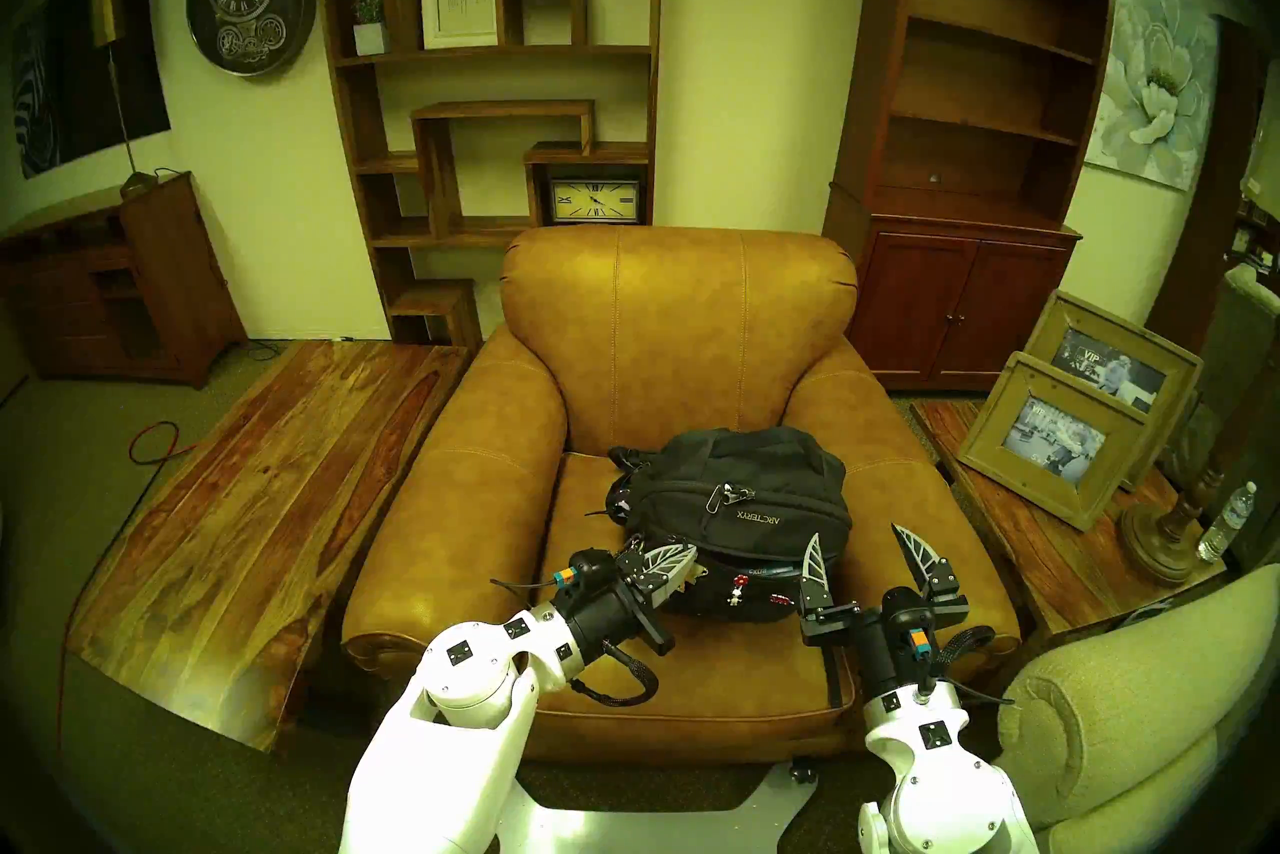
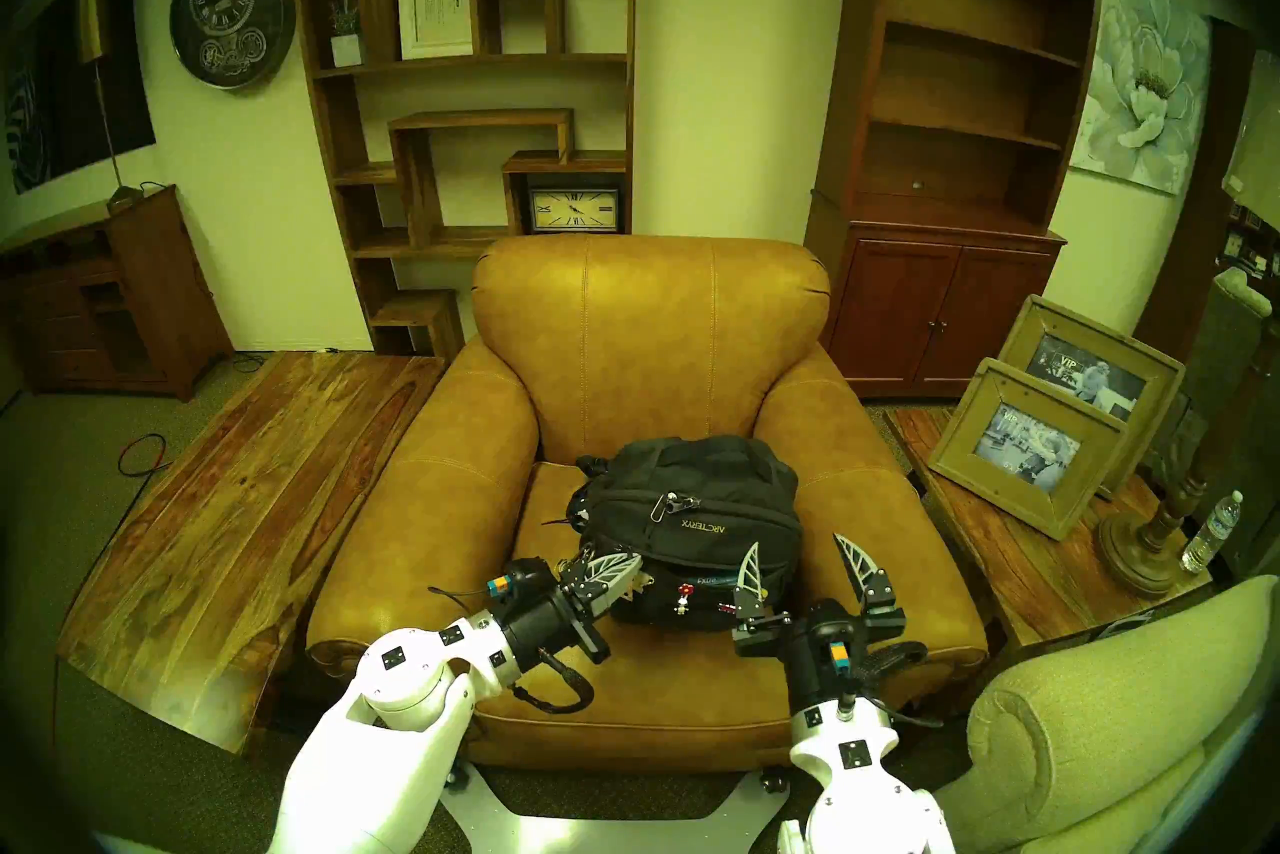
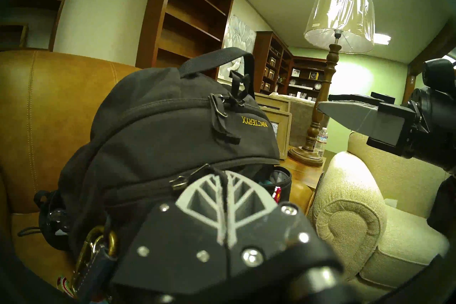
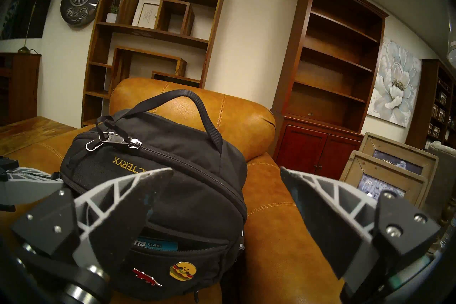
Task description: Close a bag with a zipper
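Note:
The black ARC'TERYX backpack lies on the armchair seat, its front pocket facing me. My left gripper is at the pocket's left end. In the left wrist view the gripper is shut on the thin black zipper pull cord. The pocket gapes on its right side, with a teal pack inside. Pins sit below the opening. My right gripper is open at the bag's right front corner, with one finger in front of the bag and the other over the chair's right arm. A striped charm hangs at the bag's left.
The tan leather armchair has high arms on both sides of the bag. A wooden table stands to the left. A side table to the right holds picture frames, a lamp base and a water bottle. A beige sofa arm is beside my right arm.

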### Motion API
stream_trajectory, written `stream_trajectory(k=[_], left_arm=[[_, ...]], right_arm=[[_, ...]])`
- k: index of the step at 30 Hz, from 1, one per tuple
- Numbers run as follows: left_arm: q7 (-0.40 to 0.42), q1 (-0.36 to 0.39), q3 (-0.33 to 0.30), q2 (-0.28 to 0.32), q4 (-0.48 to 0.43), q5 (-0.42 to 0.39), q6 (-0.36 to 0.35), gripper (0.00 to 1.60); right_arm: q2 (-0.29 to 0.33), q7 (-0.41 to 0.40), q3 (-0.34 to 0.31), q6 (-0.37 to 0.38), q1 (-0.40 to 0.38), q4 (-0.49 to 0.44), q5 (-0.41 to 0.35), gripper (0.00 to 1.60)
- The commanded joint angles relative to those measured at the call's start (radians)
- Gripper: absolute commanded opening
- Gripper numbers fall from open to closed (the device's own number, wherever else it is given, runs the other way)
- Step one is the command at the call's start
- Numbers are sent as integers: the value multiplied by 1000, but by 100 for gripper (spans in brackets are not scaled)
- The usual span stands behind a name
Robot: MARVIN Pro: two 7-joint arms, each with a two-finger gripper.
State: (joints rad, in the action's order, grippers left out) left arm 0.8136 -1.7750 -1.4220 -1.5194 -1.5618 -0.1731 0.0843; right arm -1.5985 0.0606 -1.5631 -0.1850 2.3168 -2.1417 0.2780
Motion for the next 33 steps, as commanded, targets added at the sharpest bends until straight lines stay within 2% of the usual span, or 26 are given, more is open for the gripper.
stream_trajectory(k=[1, 33], left_arm=[[15, 5, 16, -7, -34, -4, 6, 0], [42, -16, 60, -5, -51, -7, -14, 0]], right_arm=[[-2, 2, 2, -2, -1, -19, 1, 160], [-1, 3, 2, -2, -1, -19, 1, 160]])
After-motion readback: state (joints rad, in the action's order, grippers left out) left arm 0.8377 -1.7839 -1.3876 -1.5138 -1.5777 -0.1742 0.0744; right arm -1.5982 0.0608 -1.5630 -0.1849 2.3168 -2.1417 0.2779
